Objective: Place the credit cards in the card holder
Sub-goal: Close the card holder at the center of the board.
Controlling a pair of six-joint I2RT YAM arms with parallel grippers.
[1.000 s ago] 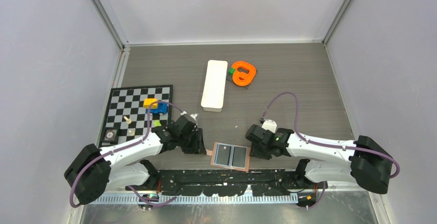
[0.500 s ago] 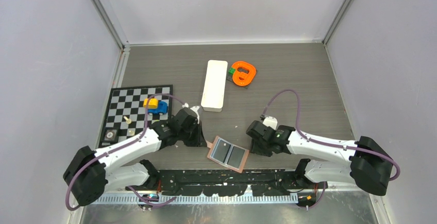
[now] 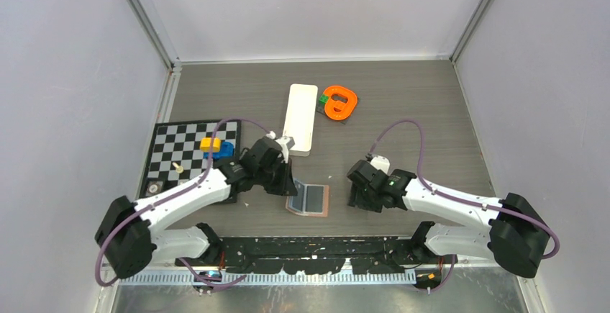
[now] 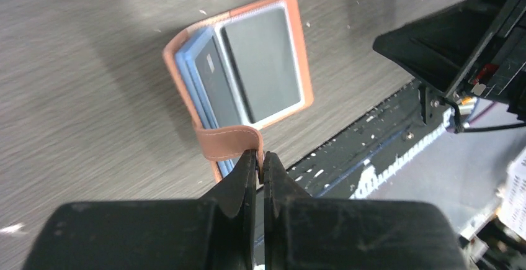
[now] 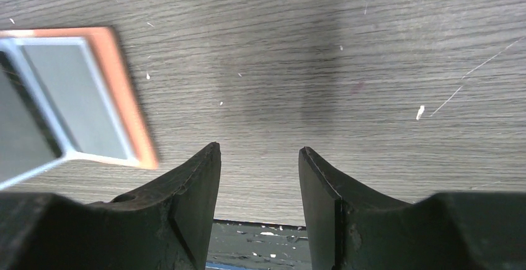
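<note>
The small, flat, tan-brown leather card holder (image 3: 308,199) lies partly open, low in the middle of the top view. It looks light, thin and floppy. The left gripper (image 4: 261,158) pinches its strap (image 4: 226,141), which seems a good place to hold. The right gripper (image 5: 259,158) is about half open and holds nothing. The long white tray (image 3: 300,119) and the black-and-white checkered board (image 3: 169,140) sit higher up, not in the way.

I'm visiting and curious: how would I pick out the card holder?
Look at the table, middle of its near edge. The card holder lies there, its strap pinched by the left pincer. Unlike the long white tray behind, it is small and tan-rimmed.
</note>
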